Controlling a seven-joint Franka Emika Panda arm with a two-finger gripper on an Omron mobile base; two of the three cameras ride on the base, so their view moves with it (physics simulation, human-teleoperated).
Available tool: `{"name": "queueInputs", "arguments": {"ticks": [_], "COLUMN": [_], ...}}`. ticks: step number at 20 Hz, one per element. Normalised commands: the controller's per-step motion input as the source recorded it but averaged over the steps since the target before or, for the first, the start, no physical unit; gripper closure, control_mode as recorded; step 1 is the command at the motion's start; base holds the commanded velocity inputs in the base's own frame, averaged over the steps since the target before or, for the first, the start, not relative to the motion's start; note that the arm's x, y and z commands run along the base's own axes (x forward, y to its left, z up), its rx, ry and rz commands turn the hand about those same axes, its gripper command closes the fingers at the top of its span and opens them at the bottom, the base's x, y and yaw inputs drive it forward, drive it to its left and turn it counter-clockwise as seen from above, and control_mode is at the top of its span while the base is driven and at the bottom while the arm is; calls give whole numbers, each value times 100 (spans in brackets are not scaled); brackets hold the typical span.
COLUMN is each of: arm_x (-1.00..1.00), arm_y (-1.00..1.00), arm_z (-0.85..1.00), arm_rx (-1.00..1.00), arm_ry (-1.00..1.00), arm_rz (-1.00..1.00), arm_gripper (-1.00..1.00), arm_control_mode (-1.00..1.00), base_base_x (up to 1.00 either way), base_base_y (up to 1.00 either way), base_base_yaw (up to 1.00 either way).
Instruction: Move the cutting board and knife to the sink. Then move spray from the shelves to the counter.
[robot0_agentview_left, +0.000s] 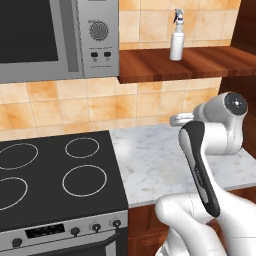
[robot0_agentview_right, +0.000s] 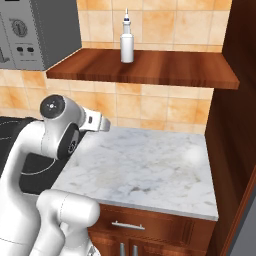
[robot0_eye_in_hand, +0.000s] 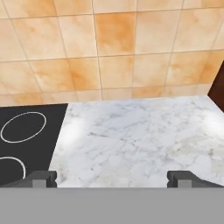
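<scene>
Hand view looks down at the counter (robot0_eye_in_hand: 135, 135), and the gripper (robot0_eye_in_hand: 112, 178) has its two dark tips (robot0_eye_in_hand: 41, 178) spread wide apart with nothing between them. The counter is white-grey marble with thin grey lines in it. The black stovetop (robot0_eye_in_hand: 26, 140) with white rings sits just beside the counter on one side, touching its edge. An orange tiled wall (robot0_eye_in_hand: 109, 48) stands behind the counter.

In the left base view the spray (robot0_agentview_left: 176, 41) stands upright on the shelves (robot0_agentview_left: 185, 62), high above the counter (robot0_agentview_left: 160, 160). The white arm (robot0_agentview_left: 210, 145) bends over the counter, well below the spray and well apart from it. The spray is a slim white bottle with a pale grey-blue head on top. It stands near the tiled wall, a bit back from the front edge of the shelf plank. The plank is thick, reddish-brown wood. A grey oven box with a round knob (robot0_agentview_left: 99, 30) hangs just beside the shelves, above the stovetop (robot0_agentview_left: 55, 175).

In the right base view the spray (robot0_agentview_right: 127, 42) is again upright on the shelves (robot0_agentview_right: 150, 67), above the counter (robot0_agentview_right: 145, 165). The arm (robot0_agentview_right: 62, 127) is low beside the counter, near its stovetop end. A dark wooden cabinet (robot0_agentview_right: 237, 125) stands at the other end of the counter. A drawer with a metal handle (robot0_agentview_right: 128, 225) is under the counter.
</scene>
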Motion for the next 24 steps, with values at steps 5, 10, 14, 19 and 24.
{"name": "queueInputs", "arguments": {"ticks": [5,10,14,19,24], "arm_x": [0,0,0,0,0], "arm_y": [-7,-8,-6,-5,-11], "arm_z": [41,38,39,53,54], "arm_rx": [0,0,0,0,-1], "arm_ry": [0,-3,-20,-5,0], "arm_rz": [0,0,0,0,-1], "arm_gripper": [-100,-100,-100,-100,-100], "arm_control_mode": [-100,-100,-100,-100,-100], "base_base_x": [0,0,0,0,0], "base_base_y": [0,0,0,0,0], "base_base_yaw": [0,0,0,0,0]}}
